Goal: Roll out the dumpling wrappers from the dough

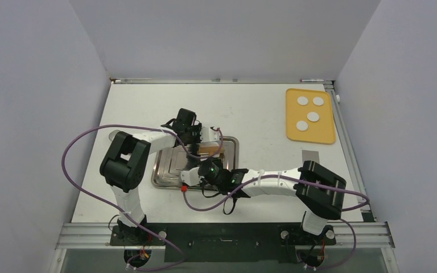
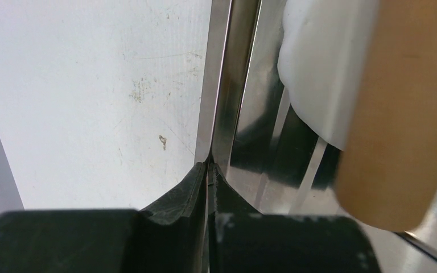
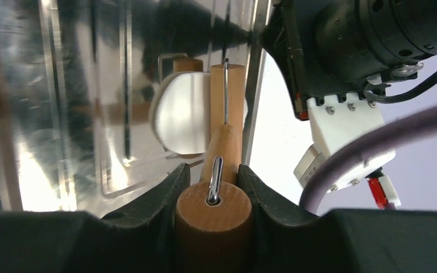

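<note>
The right pincer [image 3: 213, 172] is pinched on the wooden rolling pin [image 3: 213, 222], its two black fingers [image 3: 170, 199] pressed to either side of the round handle, whose butt end faces the wrist camera with a thin metal rod set in its middle. Straight ahead of this pincer the pin's neck narrows and then widens into the roller, which lies inside the steel tray [image 3: 62, 114]. A flat, rounded sheet of white dough [image 3: 182, 116] lies under the roller and spreads out to its left on the tray floor.

Just past the roller's far end, and a little to the right of it, the left pincer [image 2: 209, 168] grips the tray's rim [image 2: 227, 85]. Its fingertips are pressed together on the thin metal edge, one on the outside and one on the inside of the tray. To the right of this pincer the dough and the blurred wooden roller fill the wrist view; to its left lies the scuffed white table [image 1: 250, 108].

The dumpling wrappers [image 1: 313, 116], four small white discs, lie well apart from both pincers, far beyond the right one and off to its right, on a yellow board [image 1: 324, 133] at the table's far right corner
</note>
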